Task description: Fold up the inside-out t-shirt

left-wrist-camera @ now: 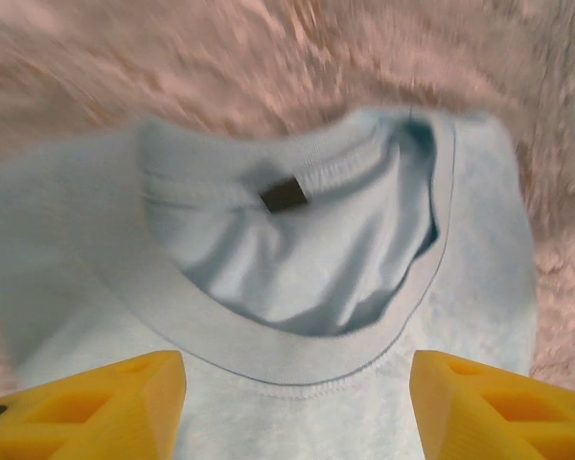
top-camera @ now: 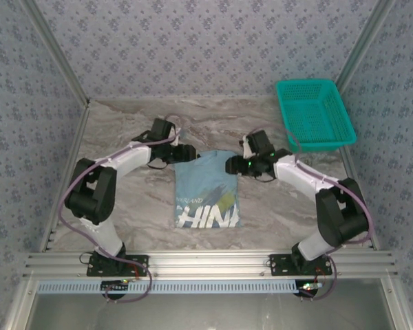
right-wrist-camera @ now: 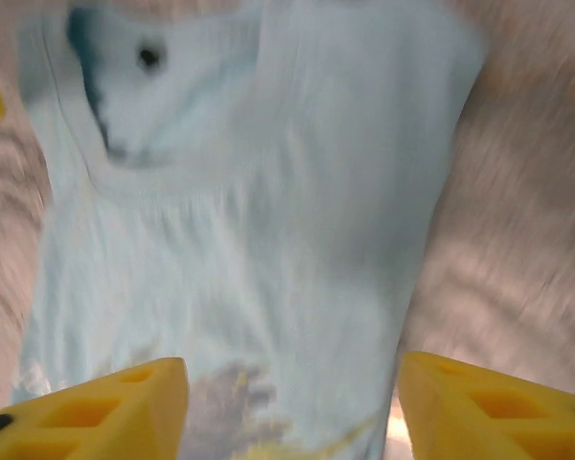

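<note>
t-shirt [top-camera: 206,196] folded narrow on table [top-camera: 124,206]; left gripper [left-wrist-camera: 297,383], right gripper [right-wrist-camera: 292,393] spread, holding nothing, flanking collar [left-wrist-camera: 297,356], likely poised for next fold.

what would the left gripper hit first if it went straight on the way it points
Likely the shirt, near its collar; the left gripper aims right at it, though depth is unclear.

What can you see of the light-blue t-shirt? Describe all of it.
The t-shirt is soft light-blue cloth, folded into a narrow rectangle, flat on the marbled table. Ribbed collar with a small dark tag at the far end; white lettering and a blue-yellow graphic towards the near end. The open left tool and right tool hover over it.
</note>
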Robot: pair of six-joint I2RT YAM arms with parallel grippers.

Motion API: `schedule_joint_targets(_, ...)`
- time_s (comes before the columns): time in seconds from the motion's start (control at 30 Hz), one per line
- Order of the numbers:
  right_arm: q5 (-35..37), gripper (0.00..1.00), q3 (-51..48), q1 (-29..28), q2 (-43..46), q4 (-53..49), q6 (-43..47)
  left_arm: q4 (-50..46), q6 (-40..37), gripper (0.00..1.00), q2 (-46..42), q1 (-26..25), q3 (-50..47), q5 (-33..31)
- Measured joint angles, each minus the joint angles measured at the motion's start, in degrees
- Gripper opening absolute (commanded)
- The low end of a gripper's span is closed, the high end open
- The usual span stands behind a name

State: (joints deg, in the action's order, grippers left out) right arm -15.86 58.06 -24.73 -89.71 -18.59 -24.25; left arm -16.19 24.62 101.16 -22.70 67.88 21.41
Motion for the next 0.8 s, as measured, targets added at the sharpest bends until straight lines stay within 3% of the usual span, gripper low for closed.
schedule_joint_targets(0.23, -1.40, 0.74, 12.17, 5.14, -15.39, 0.11, 4.24, 0.13, 0.26, 0.74, 3.32, 7.87, 2.08, 0.68)
schedule_joint_targets(0.6, -4.09, 0.72, 16.35, 5.09, -23.87, 0.28, 5.90, -0.44, -1.40, 0.74, 11.39, 7.58, 4.72, 6.36)
schedule_joint_targets(0.8, -4.39, 0.69, 16.63, 4.81, -24.65, 1.03, 5.86, 0.98, -1.68, 0.67, 11.78, 7.58, 3.98, 8.92)
